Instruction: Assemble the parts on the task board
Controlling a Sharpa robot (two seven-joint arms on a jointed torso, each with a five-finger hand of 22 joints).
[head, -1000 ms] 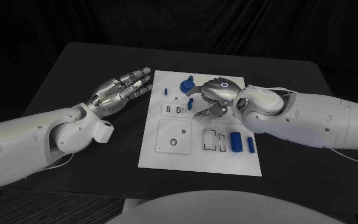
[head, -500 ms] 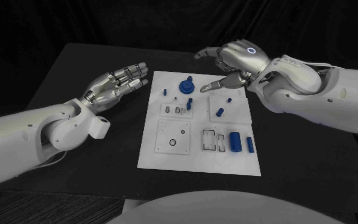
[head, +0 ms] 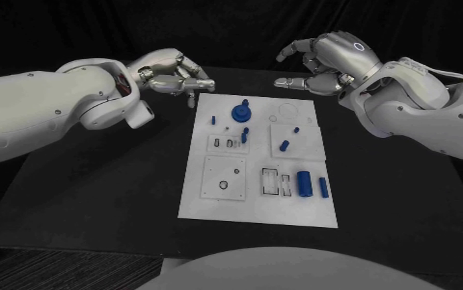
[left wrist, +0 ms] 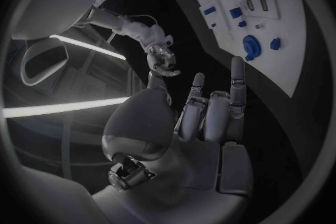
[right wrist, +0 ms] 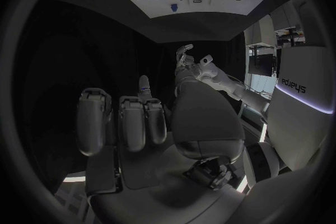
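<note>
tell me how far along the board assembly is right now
Partly done, it seems. On the task board, a blue gear-like part sits near the far edge and a small blue peg stands by the slotted block. Nothing is in hand: the left hand and right hand hover beyond the board's far end, holding nothing. Two blue cylinders and a short piece lie loose, apparently left to place.

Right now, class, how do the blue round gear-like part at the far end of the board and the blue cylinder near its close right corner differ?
The gear-like part is round and wide with a knob on top; the cylinder is long and plain. The gear-like part sits at the far end of the task board, the cylinder lies on its side near the close right corner. Both are blue and untouched by either hand.
</note>
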